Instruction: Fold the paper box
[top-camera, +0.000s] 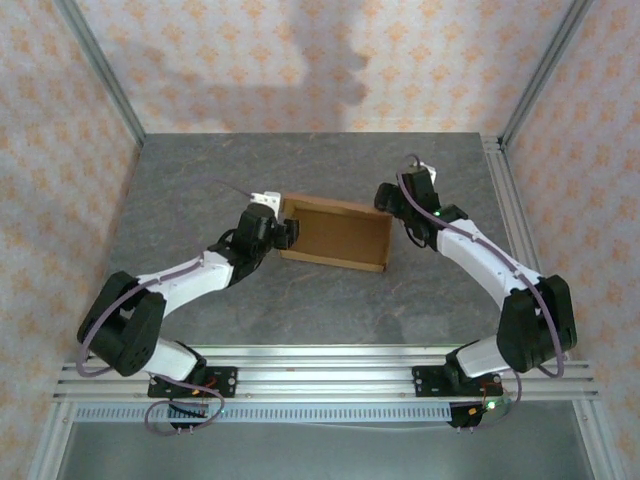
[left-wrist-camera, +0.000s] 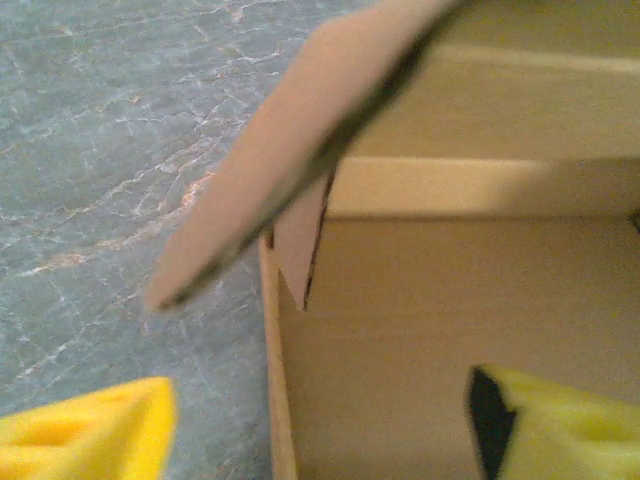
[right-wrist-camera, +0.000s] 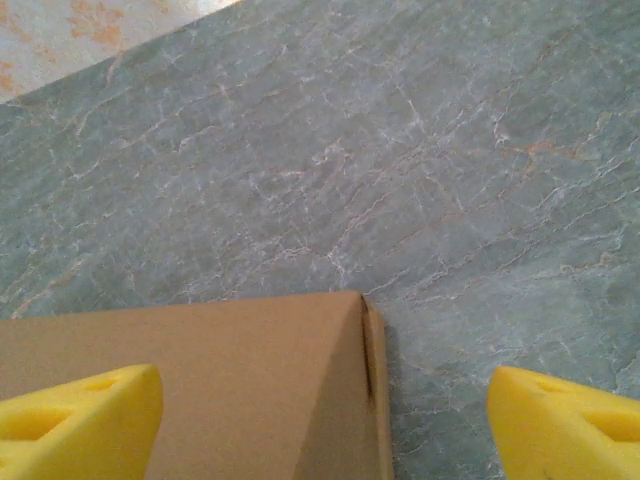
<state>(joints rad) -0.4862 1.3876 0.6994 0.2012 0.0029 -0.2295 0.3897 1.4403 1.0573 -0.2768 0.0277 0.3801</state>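
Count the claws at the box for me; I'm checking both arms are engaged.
2: the left claw at the paper box left end, the right claw at its right end.

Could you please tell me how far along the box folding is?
Not done yet: the paper box stands as an open tray with raised walls. In hand: the open left end effector straddles its end wall beneath a tilted flap; the open right end effector brackets the opposite end. Left, probably: tucking that flap in.
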